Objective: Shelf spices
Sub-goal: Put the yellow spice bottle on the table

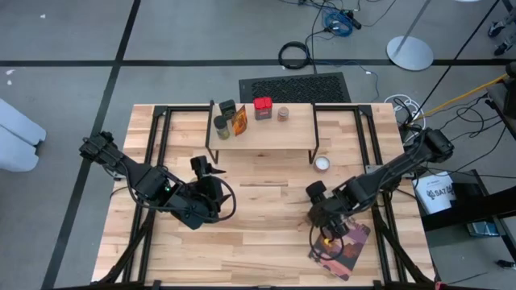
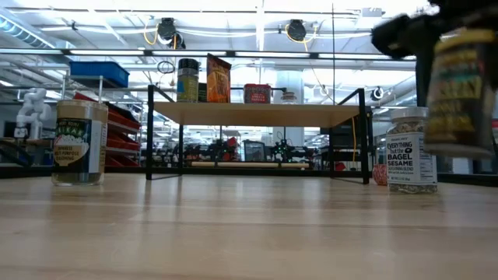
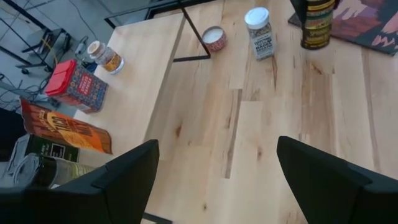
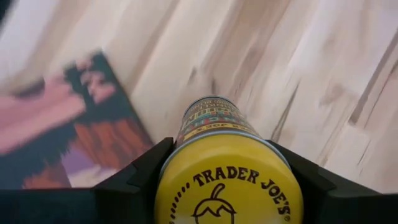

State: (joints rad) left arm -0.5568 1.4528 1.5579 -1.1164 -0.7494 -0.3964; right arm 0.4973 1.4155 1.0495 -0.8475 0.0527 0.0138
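The shelf [image 1: 266, 133] stands at the table's far middle, with several spices on its plank, among them a red tin [image 1: 263, 107] and an orange-labelled packet [image 1: 239, 121]. A white-topped bagel-seasoning jar [image 3: 258, 31] and a small round tin [image 1: 322, 164] stand on the table near the shelf's right legs. Another white-topped jar [image 2: 78, 142] stands on the table at the low view's left. My right gripper [image 1: 325, 225] is shut on a yellow-topped tin [image 4: 227, 168] above the near right of the table. My left gripper [image 3: 217, 180] hangs open over the table's middle left, with nothing between its fingers. My right gripper pinches the yellow-topped tin between its two fingers, one on each side of its upper end at the lid's rim [image 4: 177, 155]. The fingers come from above, slanting steeply down. The tin [image 2: 459, 93] hangs upright, its bottom clear of the table.
A flat reddish-purple book [image 1: 348, 250] lies at the near right, under and beside the held tin. The shelf's black legs [image 1: 314, 157] stand on the table. Bare planks [image 1: 258, 209] lie between the two arms.
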